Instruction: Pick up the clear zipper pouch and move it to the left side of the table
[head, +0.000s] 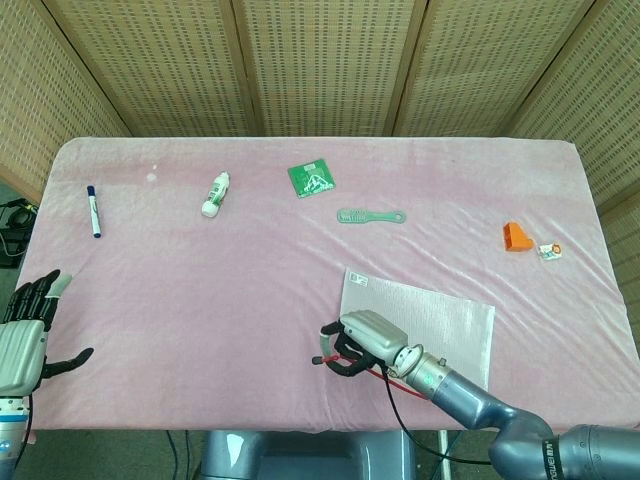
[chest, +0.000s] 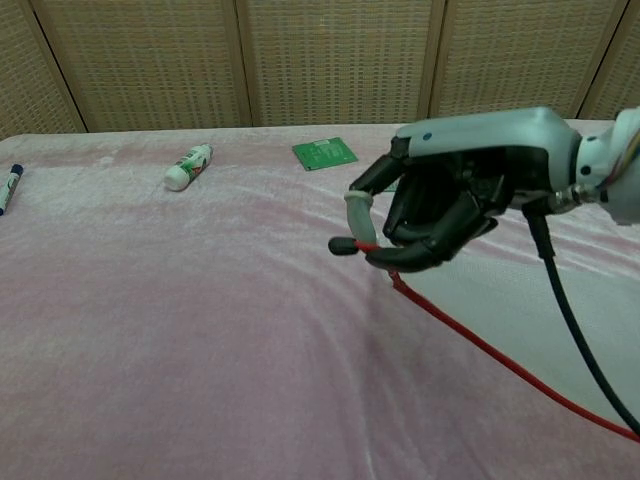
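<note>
Two hands: right hand (chest: 440, 205) pinches the clear zipper pouch (head: 425, 320) by its red zip edge, near corner apparently lifted, right of centre; left hand (head: 25, 335) spread, empty

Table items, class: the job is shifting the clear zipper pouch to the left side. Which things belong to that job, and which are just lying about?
Belongs to the job:
clear zipper pouch
right robot hand, gripping its red zipper edge

Just lying about:
blue marker
white tube
green card
green comb
orange block
small tag
</note>
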